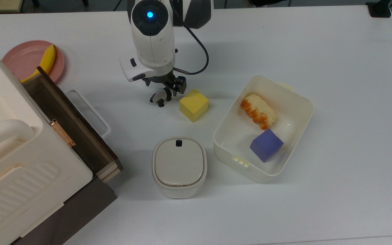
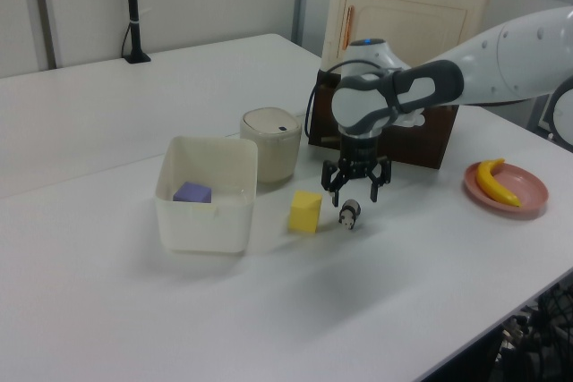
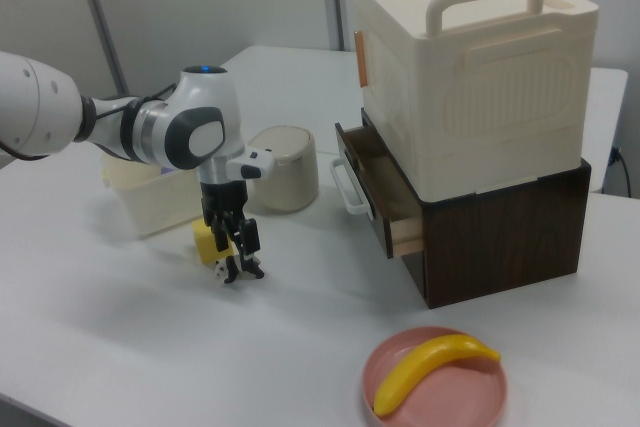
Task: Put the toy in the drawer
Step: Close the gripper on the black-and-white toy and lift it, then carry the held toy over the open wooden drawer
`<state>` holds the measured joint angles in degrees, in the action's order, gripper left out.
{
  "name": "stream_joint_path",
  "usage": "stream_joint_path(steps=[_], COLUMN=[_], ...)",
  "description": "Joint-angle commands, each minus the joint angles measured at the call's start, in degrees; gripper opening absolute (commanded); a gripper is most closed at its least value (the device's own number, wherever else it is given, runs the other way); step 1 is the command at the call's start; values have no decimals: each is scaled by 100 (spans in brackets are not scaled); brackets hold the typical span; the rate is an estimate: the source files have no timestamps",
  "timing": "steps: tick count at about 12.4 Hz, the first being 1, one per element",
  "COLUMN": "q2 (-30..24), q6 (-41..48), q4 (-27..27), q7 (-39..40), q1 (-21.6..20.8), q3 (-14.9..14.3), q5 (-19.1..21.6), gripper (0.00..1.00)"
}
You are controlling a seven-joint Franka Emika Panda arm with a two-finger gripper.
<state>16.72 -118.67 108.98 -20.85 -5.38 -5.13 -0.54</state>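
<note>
Directly beneath the gripper [image 1: 163, 89] we find the toy [image 1: 160, 96], a small black-and-white panda standing on the white bench [image 1: 335, 51]. In the left view the gripper [image 2: 355, 192] hangs just above the toy [image 2: 348, 213] with its two fingers spread apart, one to each side of the figurine and not closed on it. In the right view the gripper [image 3: 240, 252] is low over the toy [image 3: 226, 268], its fingertips reaching down near the bench surface. We cannot tell whether either finger touches the panda.

Just beside the gripper, toward the top view's right, sits a yellow cube [image 1: 193, 104], close to the toy but apart from it. Farther that way is a white tub [image 1: 294, 98] holding a purple cube [image 1: 266, 145] and an orange-edged piece of food [image 1: 258, 111]. Below the gripper in the top view stands a round cream container [image 1: 179, 167] with its lid on.

Toward the top view's left of the gripper, well apart from it, the drawer [image 1: 73, 129] is pulled out of the dark brown cabinet under the cream one, its white loop handle facing the gripper's side. Beyond the drawer, a pink plate [image 1: 26, 58] carries a banana [image 1: 46, 61].
</note>
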Motion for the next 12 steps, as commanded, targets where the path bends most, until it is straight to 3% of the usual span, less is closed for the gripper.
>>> stream_joint_path(steps=[1, 2, 3, 4, 7, 9, 10, 11, 12], q2=[-37, -28, -2, -2, -150, -221, -221, -204, -195], q6=[-305, -454, -499, -499, -194, 631, 800, 967, 986], q4=[281, 343, 343, 343, 212, -487, -822, -1322, -1744], q7=[-226, -218, -192, -165, 141, 519, 529, 677, 748], q1=[-95, -95, -69, -60, -51, 1, 89, 237, 282], q3=[-14, -14, -14, -5, -5, -40, -49, -84, -302], q5=[-7, -34, -34, -34, -25, 158, 342, 770, 1131], gripper=[77, 53, 9, 0, 0, 0, 0, 0, 0])
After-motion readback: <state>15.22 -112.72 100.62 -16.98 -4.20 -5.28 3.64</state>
